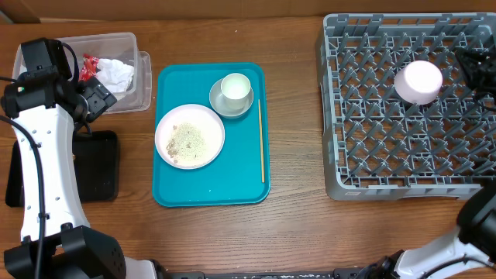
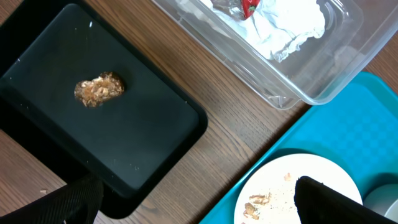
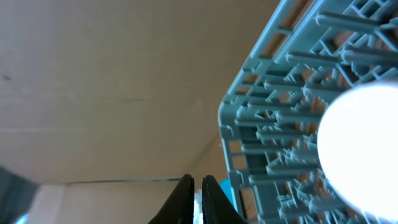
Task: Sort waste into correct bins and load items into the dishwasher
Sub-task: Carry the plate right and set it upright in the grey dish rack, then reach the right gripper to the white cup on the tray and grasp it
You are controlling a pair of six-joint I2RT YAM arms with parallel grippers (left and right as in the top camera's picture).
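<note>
A teal tray [image 1: 244,190] holds a white plate [image 1: 190,136] with food crumbs, a pale cup [image 1: 235,90] on a grey saucer [image 1: 218,101] and a thin wooden stick [image 1: 261,139]. The plate also shows in the left wrist view [image 2: 280,193]. My left gripper [image 1: 97,97] is open and empty, between the black bin [image 1: 97,167] and the clear bin [image 1: 128,66]. A grey dishwasher rack [image 1: 403,108] holds an upturned white bowl [image 1: 418,81]. My right gripper [image 3: 194,199] is shut and empty at the rack's right edge.
The clear bin holds crumpled white paper [image 2: 286,25] and a red scrap [image 2: 249,6]. The black bin [image 2: 74,118] holds a lump of brown food waste [image 2: 99,89]. The rack [image 3: 286,124] and the bowl [image 3: 364,143] fill the right half of the right wrist view.
</note>
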